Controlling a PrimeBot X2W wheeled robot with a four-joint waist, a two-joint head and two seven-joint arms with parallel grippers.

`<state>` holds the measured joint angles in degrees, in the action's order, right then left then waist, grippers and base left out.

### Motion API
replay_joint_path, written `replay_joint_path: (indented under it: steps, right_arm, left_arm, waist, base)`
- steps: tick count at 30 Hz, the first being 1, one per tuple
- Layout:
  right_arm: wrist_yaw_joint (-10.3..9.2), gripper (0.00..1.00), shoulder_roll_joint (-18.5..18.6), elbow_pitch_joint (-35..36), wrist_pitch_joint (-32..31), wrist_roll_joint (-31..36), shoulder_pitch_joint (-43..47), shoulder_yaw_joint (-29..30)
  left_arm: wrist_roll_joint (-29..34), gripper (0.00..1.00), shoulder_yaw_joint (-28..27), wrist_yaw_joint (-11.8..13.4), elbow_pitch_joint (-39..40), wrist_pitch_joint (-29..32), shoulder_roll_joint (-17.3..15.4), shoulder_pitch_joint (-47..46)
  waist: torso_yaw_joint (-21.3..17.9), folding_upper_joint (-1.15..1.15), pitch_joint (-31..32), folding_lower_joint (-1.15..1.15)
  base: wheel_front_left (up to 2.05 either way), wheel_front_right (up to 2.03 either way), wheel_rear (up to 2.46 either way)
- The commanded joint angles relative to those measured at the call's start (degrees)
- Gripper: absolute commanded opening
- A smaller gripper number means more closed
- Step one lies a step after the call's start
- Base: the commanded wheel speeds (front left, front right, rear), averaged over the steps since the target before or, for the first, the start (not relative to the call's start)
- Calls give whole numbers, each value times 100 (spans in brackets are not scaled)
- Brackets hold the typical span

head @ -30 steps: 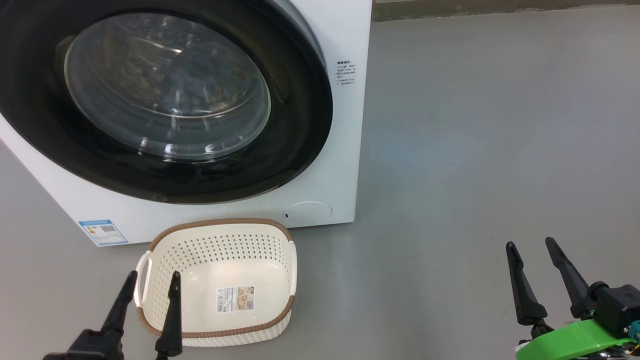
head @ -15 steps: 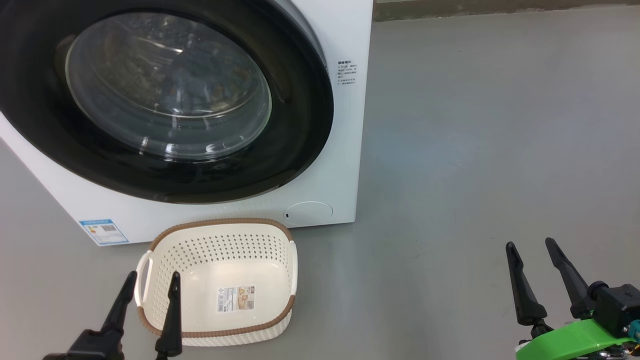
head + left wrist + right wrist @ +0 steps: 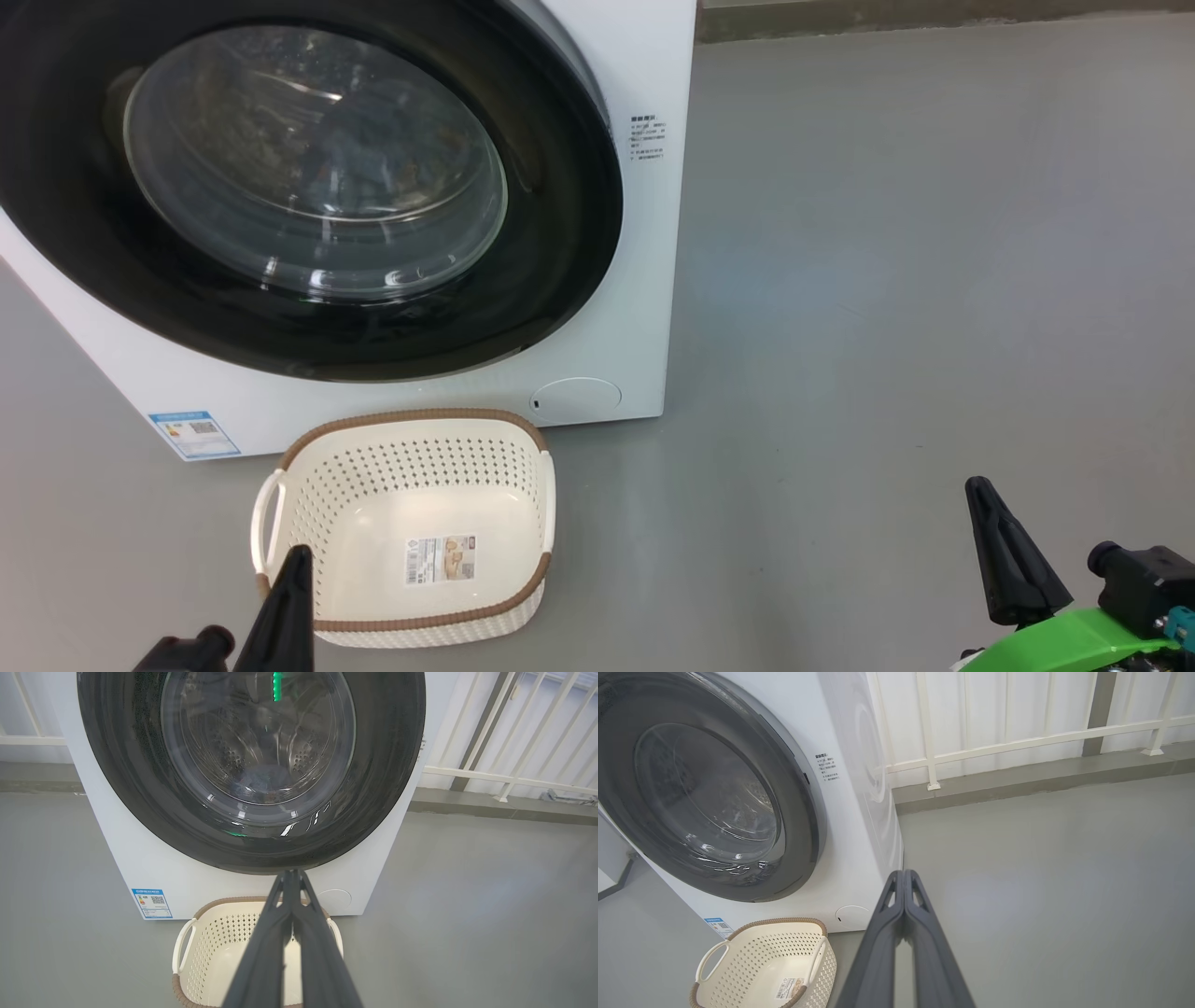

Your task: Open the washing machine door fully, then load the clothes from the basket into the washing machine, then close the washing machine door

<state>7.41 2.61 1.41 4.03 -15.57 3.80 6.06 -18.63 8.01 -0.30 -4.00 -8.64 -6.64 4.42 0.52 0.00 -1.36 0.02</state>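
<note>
Grey floor (image 3: 887, 280) before the washing machine (image 3: 644, 280) carries the empty basket (image 3: 411, 523), clothes (image 3: 373, 177) dim behind the shut washing machine door (image 3: 560, 233); left gripper (image 3: 290, 877) and right gripper (image 3: 903, 875), spread a moment ago, now press fingers together on nothing and sit lower, so the task reads finished.
</note>
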Motion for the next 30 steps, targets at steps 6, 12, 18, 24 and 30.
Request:
replay_joint_path:
  steps: [6, 12, 18, 24, 30]
  right_arm:
    - [1, 0, 43, 25, -56, -572, -127, -21]
    - [1, 0, 49, -63, -103, -968, -177, -27]
    - [2, 0, 55, -149, -151, -1363, -224, -32]
    - [2, 0, 59, -234, -199, -1755, -271, -36]
    - [2, 0, 62, -305, -240, -2083, -310, -38]
  left_arm:
    - [-505, 0, -137, -78, 30, 75, -48, -201]
    - [-891, 0, -196, -113, -37, 144, -35, -252]
    - [-1276, 0, -256, -149, -95, 213, -21, -301]
    - [-1657, 0, -318, -184, -147, 283, -5, -346]
    - [-1976, 0, -371, -213, -192, 343, 9, -384]
  waist:
    - [-3, 0, -3, -1]
    - [-6, 0, 3, -2]
    - [-8, 0, 10, -2]
    - [-11, 0, 17, -2]
    - [-13, 0, 22, -2]
  base:
    - [0, 0, 0]
    - [0, 0, 0]
    - [0, 0, 0]
    - [0, 0, 0]
    - [0, 0, 0]
